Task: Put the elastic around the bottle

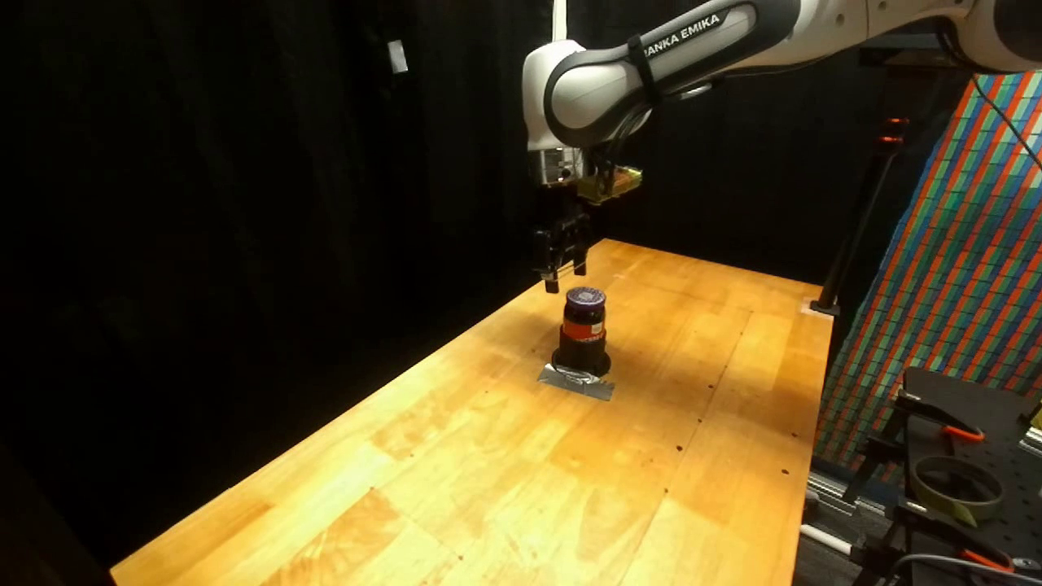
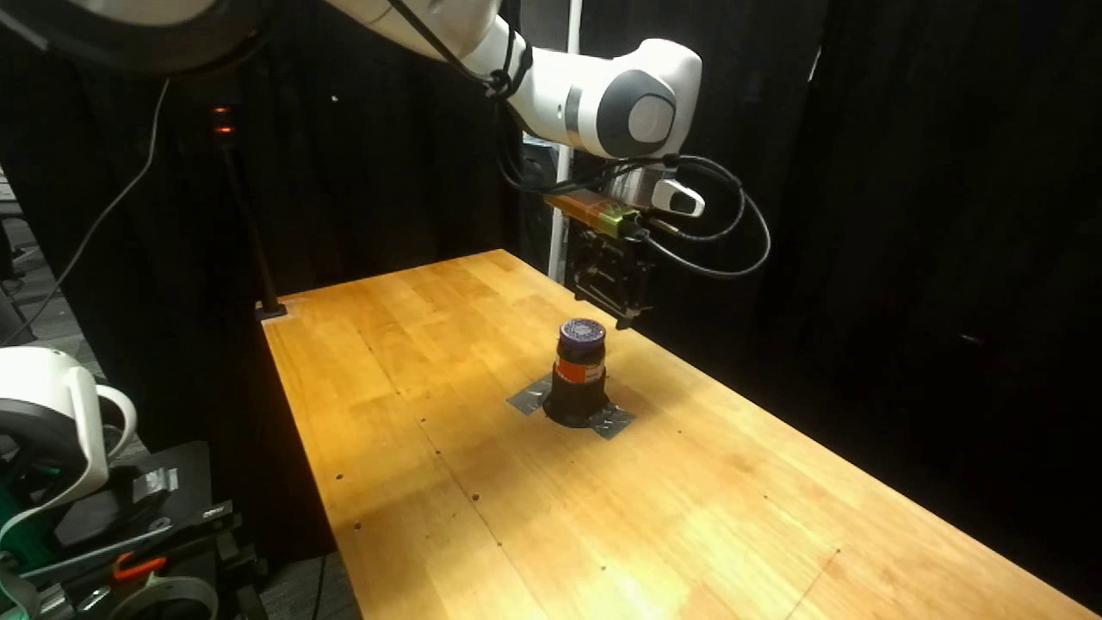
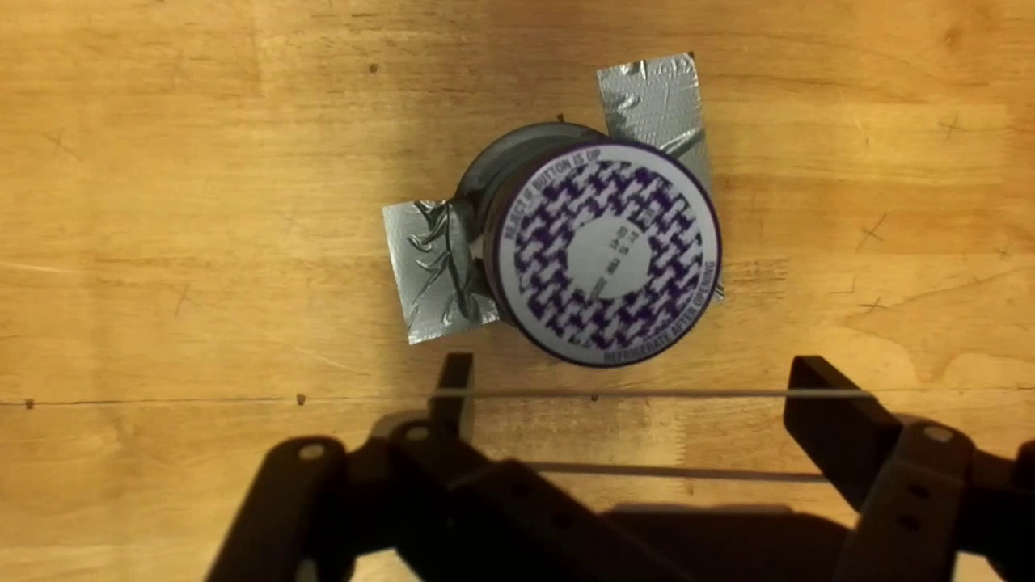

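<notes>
The bottle (image 1: 584, 330) stands upright on the table, with a purple-and-white cap, an orange-red band and a dark, flared lower part. It also shows in an exterior view (image 2: 580, 372) and, from above, in the wrist view (image 3: 610, 255). My gripper (image 3: 627, 380) is open, its fingers wide apart. The thin elastic (image 3: 631, 394) is stretched around both fingers as two strands. In both exterior views the gripper (image 1: 566, 278) is above cap height and off to one side of the bottle. The elastic touches only the fingers.
Silver tape (image 3: 441, 271) holds the bottle's base to the wooden table (image 1: 505, 488); another strip (image 3: 655, 105) lies on the other side. A dark pole (image 1: 851, 220) stands at a table corner. A side cart with a tape roll (image 1: 959, 488) is beside the table.
</notes>
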Robot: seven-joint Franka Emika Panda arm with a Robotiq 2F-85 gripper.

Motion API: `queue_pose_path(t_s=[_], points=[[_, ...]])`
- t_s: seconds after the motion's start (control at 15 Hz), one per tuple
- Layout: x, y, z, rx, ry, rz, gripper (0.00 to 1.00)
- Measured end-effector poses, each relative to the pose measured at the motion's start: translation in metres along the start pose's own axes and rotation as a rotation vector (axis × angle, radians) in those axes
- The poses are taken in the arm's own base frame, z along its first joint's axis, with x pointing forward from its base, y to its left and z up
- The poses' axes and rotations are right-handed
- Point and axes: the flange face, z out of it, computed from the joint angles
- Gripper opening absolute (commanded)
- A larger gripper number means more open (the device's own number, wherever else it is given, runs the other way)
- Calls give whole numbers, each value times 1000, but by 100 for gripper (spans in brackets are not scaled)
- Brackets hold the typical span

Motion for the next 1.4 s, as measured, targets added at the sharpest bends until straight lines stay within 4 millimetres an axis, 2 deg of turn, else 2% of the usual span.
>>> queue_pose_path(t_s=[0.27,0.53,1.13,1.4], points=[[13,0,22,-15,-21,0,100],[16,-1,37,-20,-78,0,100],[-1,-16,32,-31,-239,-84,100],[-1,-18,32,-42,-241,-94,100]])
